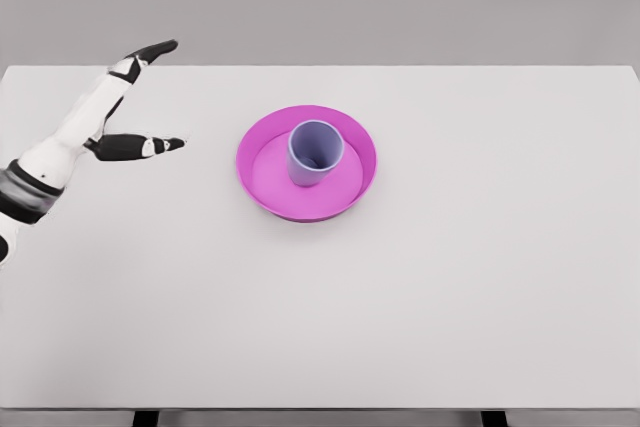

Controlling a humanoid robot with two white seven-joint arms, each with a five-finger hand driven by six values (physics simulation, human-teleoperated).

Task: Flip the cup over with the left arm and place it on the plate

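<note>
A lavender cup (316,152) stands upright, mouth up, in the middle of a pink plate (262,171) near the centre of the white table. My left hand (160,97) hovers over the table's far left, well to the left of the plate. Its fingers are spread wide, with one black-tipped finger (152,51) pointing up and right and the thumb (150,146) pointing right. It holds nothing. The right arm is out of sight.
The white table (450,277) fills most of the view, with its front edge near the bottom of the picture and a grey wall behind it. Two dark table legs show at the bottom edge.
</note>
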